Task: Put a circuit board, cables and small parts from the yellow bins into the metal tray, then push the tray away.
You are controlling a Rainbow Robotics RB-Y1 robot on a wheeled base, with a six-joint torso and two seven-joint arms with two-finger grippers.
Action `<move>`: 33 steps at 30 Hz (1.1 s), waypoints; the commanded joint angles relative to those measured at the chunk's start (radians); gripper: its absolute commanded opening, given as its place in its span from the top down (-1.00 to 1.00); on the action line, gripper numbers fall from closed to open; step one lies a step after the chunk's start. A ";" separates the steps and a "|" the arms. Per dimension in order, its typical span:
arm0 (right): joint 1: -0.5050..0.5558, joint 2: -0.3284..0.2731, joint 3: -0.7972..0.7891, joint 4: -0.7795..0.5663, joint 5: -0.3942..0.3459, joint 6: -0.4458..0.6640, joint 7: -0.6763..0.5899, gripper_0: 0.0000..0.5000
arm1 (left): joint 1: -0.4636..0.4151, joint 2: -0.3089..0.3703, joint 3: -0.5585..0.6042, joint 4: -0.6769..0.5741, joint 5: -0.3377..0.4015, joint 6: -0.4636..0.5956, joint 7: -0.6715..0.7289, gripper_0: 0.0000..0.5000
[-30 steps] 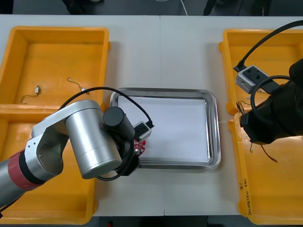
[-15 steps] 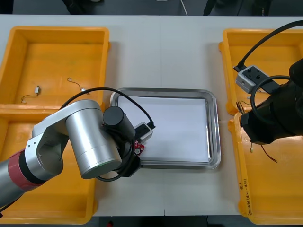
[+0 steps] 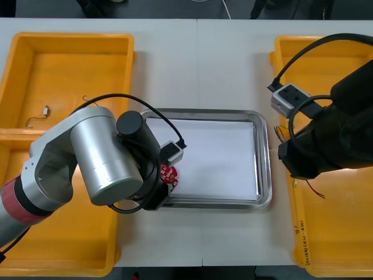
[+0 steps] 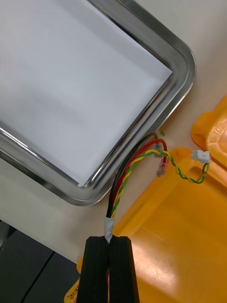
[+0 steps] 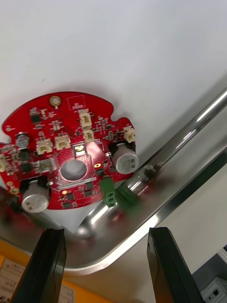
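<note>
The left gripper (image 5: 106, 232) hangs with its fingers (image 5: 47, 265) spread wide and nothing between them. Just beyond them one round red circuit board (image 5: 66, 151) lies free on the white inside of the metal tray (image 5: 189, 137), in the tray's near left corner, with one edge over the sloping rim. In the front view the circuit board (image 3: 168, 173) peeks out beside the left wrist.

The right gripper (image 4: 109, 239) is clamped on the taped middle of one red and yellow cable (image 4: 127, 175). The strands rise from the fingertips past the tray's corner (image 4: 182, 57), and the loose ends with a small white plug spread over the edge of a bin (image 4: 179, 236).

On the table (image 3: 198, 58) there is one tray (image 3: 265, 163) and four yellow bins, two on the left (image 3: 70, 41) (image 3: 58, 256) and two on the right (image 3: 291, 46) (image 3: 338, 245). Two small metal parts (image 3: 45, 111) lie in the far left bin.

Compared with a second ago, the left arm has pulled back toward its own side, so more of the board shows. The right arm has swung in toward the tray's right rim, carrying the cable with it.
</note>
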 commanded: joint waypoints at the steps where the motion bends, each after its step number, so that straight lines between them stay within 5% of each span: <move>1: -0.069 0.044 0.091 0.016 0.025 0.004 0.062 1.00 | -0.041 -0.020 0.083 -0.076 0.028 0.054 0.020 -1.00; 13: -0.082 0.098 0.191 0.107 0.064 -0.049 0.413 1.00 | -0.041 0.012 0.242 -0.169 0.112 0.194 0.035 -1.00; 23: -0.080 0.155 0.300 0.127 0.200 -0.092 0.634 1.00 | -0.041 0.077 0.379 -0.194 0.214 0.194 0.033 -1.00; 33: -0.078 0.216 0.361 0.227 0.251 -0.145 0.801 1.00 | -0.040 0.141 0.495 -0.162 0.269 0.194 0.026 -1.00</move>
